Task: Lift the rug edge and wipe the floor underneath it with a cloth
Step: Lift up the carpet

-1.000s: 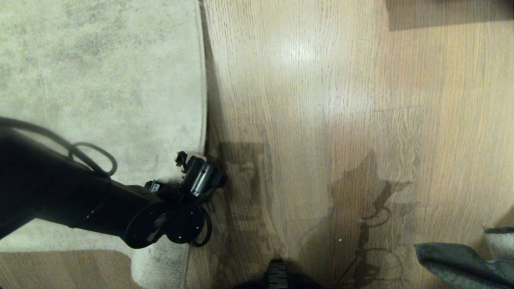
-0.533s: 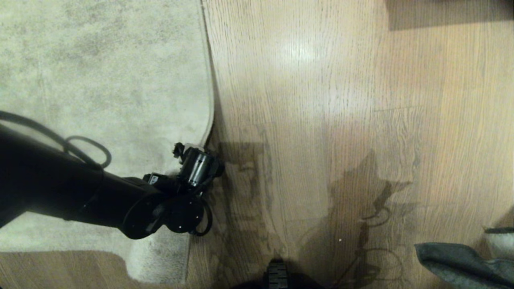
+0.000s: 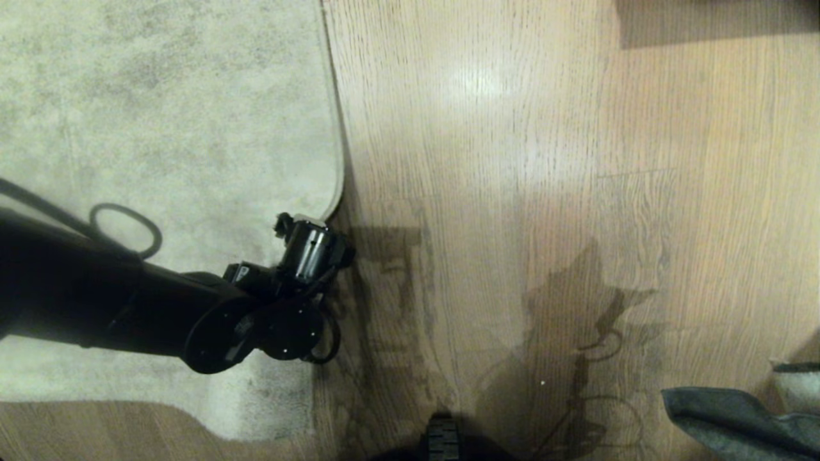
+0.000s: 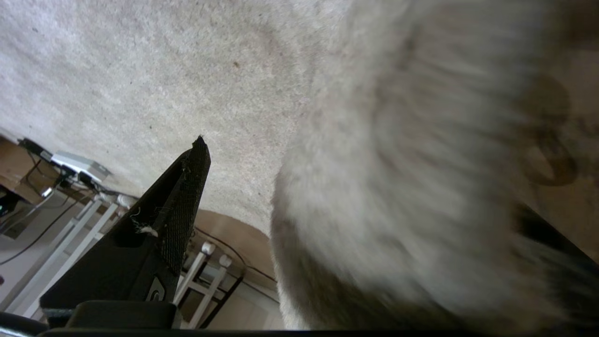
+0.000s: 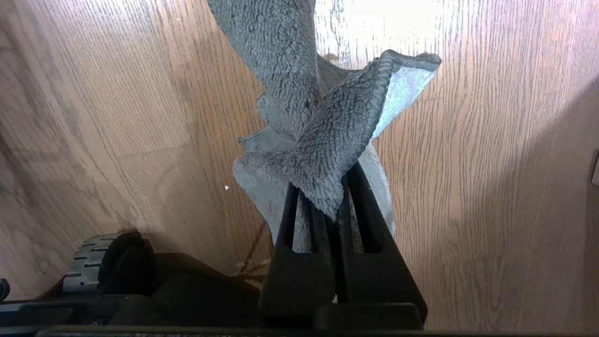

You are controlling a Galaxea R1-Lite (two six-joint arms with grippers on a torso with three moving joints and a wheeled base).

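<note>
The beige-grey rug [image 3: 160,128] fills the left of the head view; the rug edge [image 3: 338,160] runs down the middle and bows toward the wood floor [image 3: 512,160]. My left arm's wrist [image 3: 307,250] sits right over that edge at its near end. In the left wrist view the left gripper [image 4: 355,187] is open: one black finger [image 4: 178,206] stands free, and a blurred fold of rug pile [image 4: 398,178] fills the space beside it, hiding the other finger. My right gripper [image 5: 327,206] is shut on the dark grey cloth [image 5: 323,135], which hangs over the floor [image 5: 491,164] at the lower right [image 3: 737,419].
A dark shape [image 3: 717,19] lies at the far right on the floor. White furniture legs and cables [image 4: 70,164] stand past the rug. The robot's base wheel [image 3: 442,438] is at the near edge, and a pale object [image 3: 797,384] sits by the cloth.
My left arm has shifted a little farther away and leftward. The rug edge beside it has bulged to the right over the floor. The right gripper and cloth have not moved.
</note>
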